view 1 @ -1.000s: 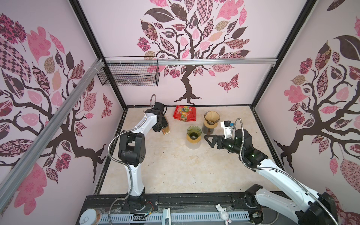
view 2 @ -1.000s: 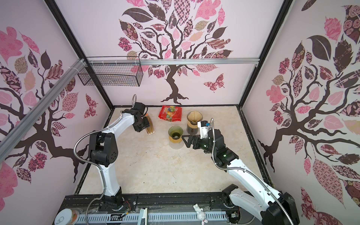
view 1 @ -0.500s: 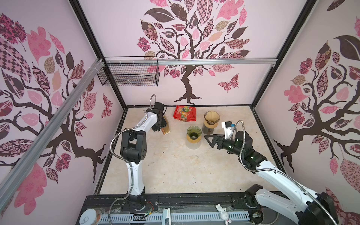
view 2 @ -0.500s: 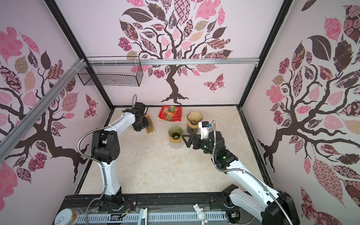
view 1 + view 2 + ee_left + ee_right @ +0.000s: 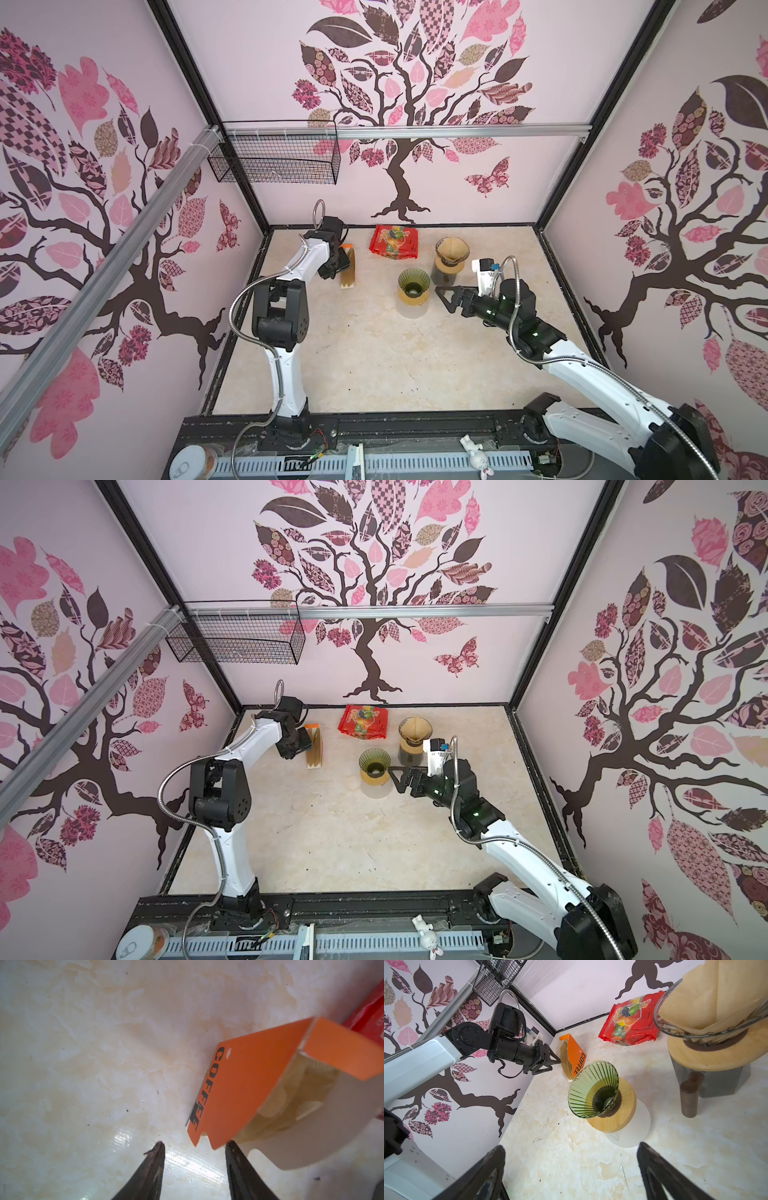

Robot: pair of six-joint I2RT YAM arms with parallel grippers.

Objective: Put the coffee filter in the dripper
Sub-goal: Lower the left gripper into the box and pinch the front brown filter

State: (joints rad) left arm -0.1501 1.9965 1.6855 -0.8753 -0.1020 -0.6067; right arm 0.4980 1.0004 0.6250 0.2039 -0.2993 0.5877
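**Left wrist view: half-spread jaws at filter box**

L gripper (image 5: 194, 1144) is seen w/ fingers partway apart and nothing clamped. The orange flap of the coffee filter box (image 5: 249, 1084) is shown just beside one fingertip (image 5: 234, 1157). The box is open and pale coffee filters (image 5: 301, 1095) are seen stacked inside. In both top views the box is stood on end at the back-left of the table (image 5: 374, 353), w/ L gripper close beside it. The green dripper (image 5: 413, 282) is set mid-table on a wood collar (image 5: 623, 1109). R gripper (image 5: 446, 297) is held just to its right. In the right wrist view its fingers are spread wide, holding nothing. A second dripper (image 5: 452, 249), lined w/ a brown paper filter (image 5: 716, 1001), is stood just behind the green one. A red snack bag (image 5: 394, 242) is laid at the back, between box and second dripper.
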